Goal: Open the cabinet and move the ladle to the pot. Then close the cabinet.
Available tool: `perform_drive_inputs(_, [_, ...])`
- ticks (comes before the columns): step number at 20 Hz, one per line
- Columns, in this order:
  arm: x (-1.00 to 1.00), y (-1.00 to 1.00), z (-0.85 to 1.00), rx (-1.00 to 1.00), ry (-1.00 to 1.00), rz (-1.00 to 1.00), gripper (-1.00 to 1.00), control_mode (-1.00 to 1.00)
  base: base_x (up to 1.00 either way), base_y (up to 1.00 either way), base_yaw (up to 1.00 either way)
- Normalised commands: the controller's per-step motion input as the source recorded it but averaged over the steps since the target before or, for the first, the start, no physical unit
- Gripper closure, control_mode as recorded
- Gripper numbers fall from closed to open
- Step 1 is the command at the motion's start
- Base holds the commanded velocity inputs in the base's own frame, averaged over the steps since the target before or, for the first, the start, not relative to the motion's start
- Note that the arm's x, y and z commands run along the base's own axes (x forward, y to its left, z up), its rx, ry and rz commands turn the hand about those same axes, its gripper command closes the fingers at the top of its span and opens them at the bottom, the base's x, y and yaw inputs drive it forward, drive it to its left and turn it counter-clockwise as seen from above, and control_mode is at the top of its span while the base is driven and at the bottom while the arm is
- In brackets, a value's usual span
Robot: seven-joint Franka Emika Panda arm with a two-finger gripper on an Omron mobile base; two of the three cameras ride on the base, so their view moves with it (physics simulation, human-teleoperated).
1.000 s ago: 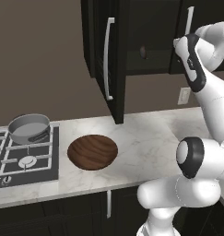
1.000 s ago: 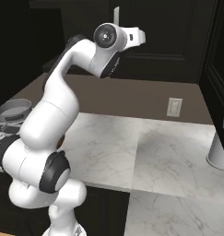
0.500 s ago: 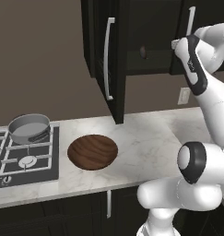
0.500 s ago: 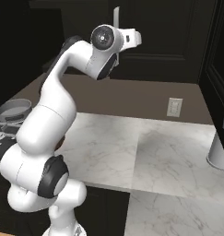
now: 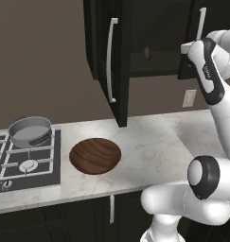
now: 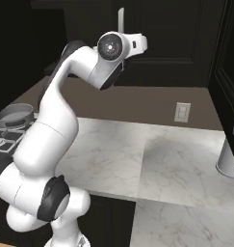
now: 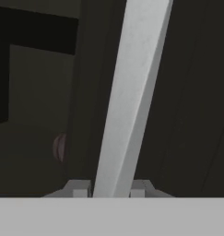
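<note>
The cabinet (image 5: pixel 154 33) hangs above the counter with its left door (image 5: pixel 120 61) swung wide open. My gripper (image 5: pixel 186 47) is up at the right door and shut on its pale bar handle (image 7: pixel 132 92), which runs between my fingertips (image 7: pixel 79 189) in the hand view. In the right base view the gripper (image 6: pixel 137 42) sits just below that handle (image 6: pixel 121 19). The ladle's brown round scoop (image 5: pixel 147 53) shows on the shelf inside, and the ladle (image 7: pixel 59 147) peeks past the door edge in the hand view. The grey pot (image 5: pixel 30 131) stands on the stove; the right base view shows the pot (image 6: pixel 15 115) at far left.
A wide brown wooden dish (image 5: pixel 95 156) lies on the marble counter (image 5: pixel 154 142) beside the stove (image 5: pixel 22 165). A wall outlet (image 6: pixel 182 112) sits under the cabinet. A grey cylinder (image 6: pixel 229 161) stands at the counter's right end. The open left door juts out over the counter.
The jaws have closed on the right door's bar handle. The arm has drawn back, pulling that door a little open, and nothing on the counter has shifted.
</note>
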Motion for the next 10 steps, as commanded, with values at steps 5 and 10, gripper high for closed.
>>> perform_drive_inputs(5, [-0.4, -0.28, 0.0, 0.0, -0.01, 0.04, 1.0, -1.0, 0.0, 0.0, 0.0])
perform_drive_inputs(10, [-0.46, -0.32, 0.0, 0.0, 0.0, 0.02, 1.0, -1.0, 0.0, 0.0, 0.0])
